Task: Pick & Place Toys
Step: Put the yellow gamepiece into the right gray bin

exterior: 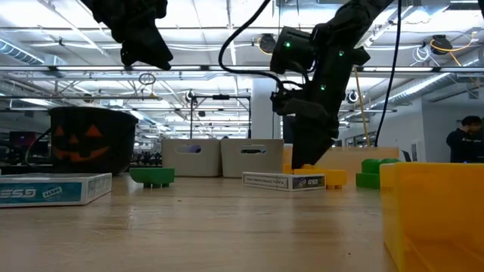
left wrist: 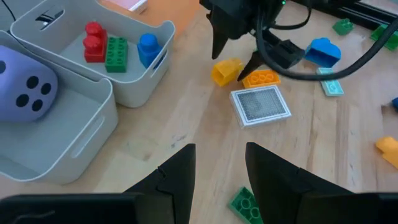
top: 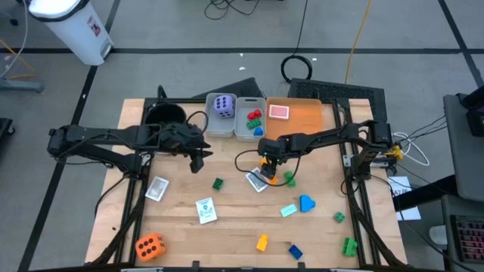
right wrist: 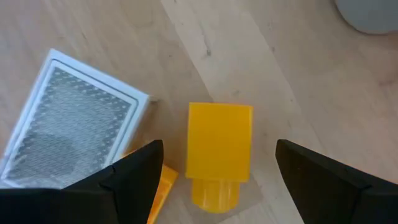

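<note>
A small yellow brick [right wrist: 220, 134] lies on the wooden table beside a patterned card [right wrist: 74, 134] and an orange-yellow brick [left wrist: 261, 78]. My right gripper [right wrist: 219, 163] is open and points steeply down. Its two fingers stand on either side of the yellow brick without touching it. My left gripper [left wrist: 217, 177] hangs open and empty above the table, left of the card, with a green brick [left wrist: 244, 202] below it. One grey bin holds a purple die [top: 223, 106]. The bin next to it holds red, green and blue bricks [top: 254, 119].
A black pumpkin bucket [top: 165, 115] stands at the far left and an orange tray [top: 306, 117] with a card at the far right. Cards [top: 206, 210], an orange die [top: 150, 245] and several bricks [top: 305, 202] are scattered over the near half.
</note>
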`<action>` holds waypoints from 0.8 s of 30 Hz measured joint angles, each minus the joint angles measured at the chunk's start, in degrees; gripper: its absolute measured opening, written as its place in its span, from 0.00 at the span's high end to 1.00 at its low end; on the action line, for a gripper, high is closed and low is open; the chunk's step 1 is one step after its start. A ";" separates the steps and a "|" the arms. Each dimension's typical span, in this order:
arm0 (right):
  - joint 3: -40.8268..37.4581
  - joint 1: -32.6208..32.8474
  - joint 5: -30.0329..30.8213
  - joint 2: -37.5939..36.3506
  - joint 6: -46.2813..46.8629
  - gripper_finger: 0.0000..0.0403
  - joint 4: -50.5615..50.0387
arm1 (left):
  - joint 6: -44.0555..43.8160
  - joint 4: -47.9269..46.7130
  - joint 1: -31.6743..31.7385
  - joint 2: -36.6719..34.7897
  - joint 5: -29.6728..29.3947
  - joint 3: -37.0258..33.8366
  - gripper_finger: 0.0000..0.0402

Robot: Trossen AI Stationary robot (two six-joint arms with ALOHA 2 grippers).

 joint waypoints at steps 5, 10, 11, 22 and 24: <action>0.00 0.00 0.42 0.80 0.02 0.29 0.60 | 0.00 0.00 -0.01 0.00 0.00 0.00 0.63; 0.00 0.00 3.35 0.84 0.26 0.37 1.04 | 0.82 0.00 -0.01 0.00 -0.03 0.00 0.63; 0.00 -0.03 3.42 0.85 0.45 0.40 1.05 | 1.09 0.00 -0.01 0.00 -0.02 0.00 0.63; 0.00 -0.26 3.17 0.83 0.46 0.65 1.31 | 1.11 -0.01 -0.01 -0.01 -0.15 0.00 0.63; 0.00 -0.26 3.16 0.81 0.48 0.67 1.31 | 1.11 0.00 -0.01 0.00 -0.19 0.00 0.63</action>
